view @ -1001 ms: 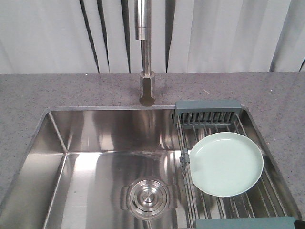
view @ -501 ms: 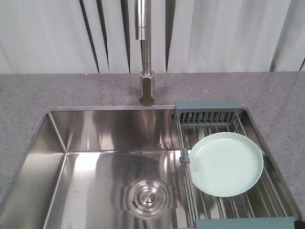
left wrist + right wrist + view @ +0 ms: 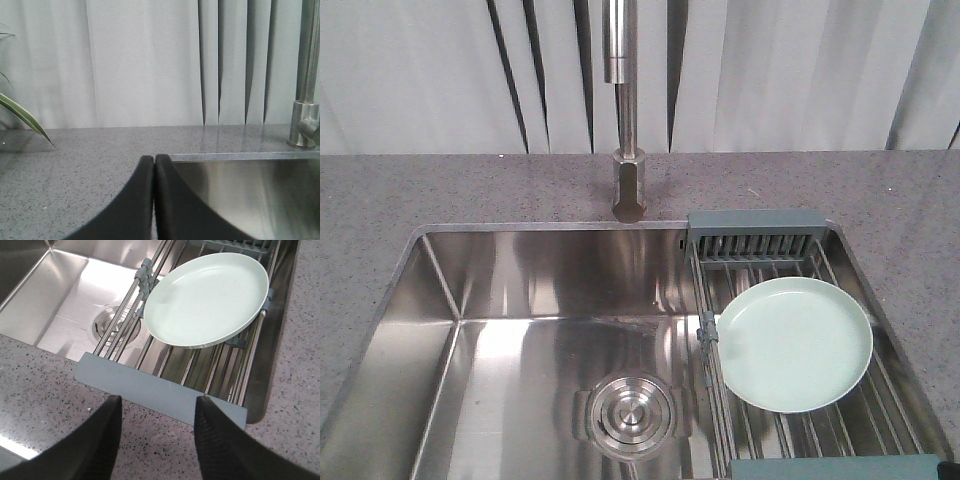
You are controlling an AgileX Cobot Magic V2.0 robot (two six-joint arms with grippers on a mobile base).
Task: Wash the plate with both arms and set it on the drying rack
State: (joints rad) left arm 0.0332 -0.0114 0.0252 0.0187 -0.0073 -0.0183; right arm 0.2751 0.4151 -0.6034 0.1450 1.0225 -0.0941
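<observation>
On the drying rack (image 3: 800,420) the plate (image 3: 795,343) is laid flat; only wrist views show the left gripper (image 3: 154,165) closed, the right gripper (image 3: 157,407) parted near the rack.

Speckled grey countertop (image 3: 470,190), steel sink (image 3: 520,290) inset; drying rack (image 3: 760,250) across sink

Surfaces: steel, speckled stone, glossy plastic
Sink (image 3: 520,300) brushed reflective steel; bench (image 3: 470,190) matt speckled grey; plate (image 3: 795,342) smooth glossy mint; drying rack (image 3: 160,392) steel rods, matt grey-blue plastic ends
</observation>
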